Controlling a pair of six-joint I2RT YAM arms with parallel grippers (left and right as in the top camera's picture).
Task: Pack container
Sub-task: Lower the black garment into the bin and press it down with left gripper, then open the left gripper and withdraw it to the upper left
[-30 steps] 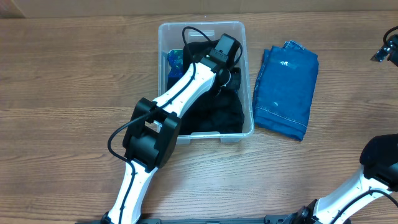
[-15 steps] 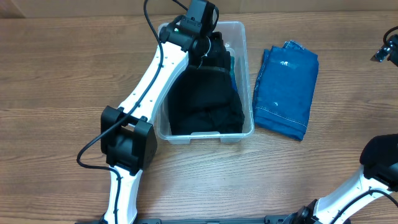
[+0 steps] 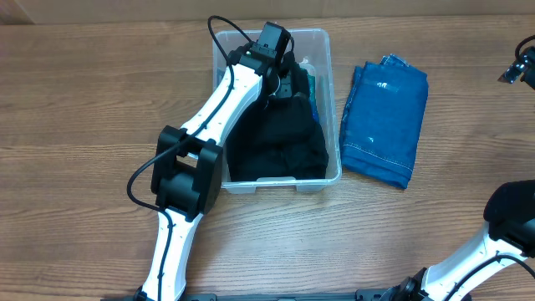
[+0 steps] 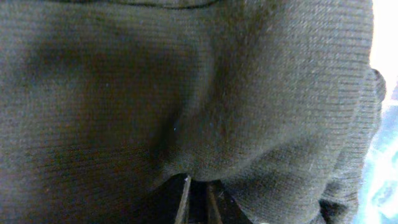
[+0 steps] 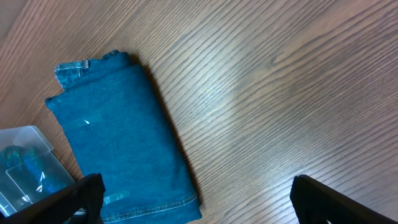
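The clear container (image 3: 333,109) stands at the back middle of the table and holds a black knit garment (image 3: 280,142). My left gripper (image 3: 282,73) reaches into the container's back end. In the left wrist view the garment (image 4: 186,87) fills the frame, and the left gripper's fingers (image 4: 196,198) sit close together with the fabric bunched at their tips. A folded pair of blue jeans (image 3: 386,121) lies on the table right of the container. My right gripper (image 5: 196,185) is open and empty above the table, with the jeans (image 5: 118,130) to its left.
A teal-blue item (image 3: 312,84) shows at the container's back right, and also in the right wrist view (image 5: 25,165). The right arm's base (image 3: 510,213) is at the front edge, right of the middle. Bare wooden table (image 3: 84,125) lies left of the container.
My left arm swung from over the container's right side to its back middle, then came slightly forward. The black garment now lies spread in the container. The right arm has not moved.
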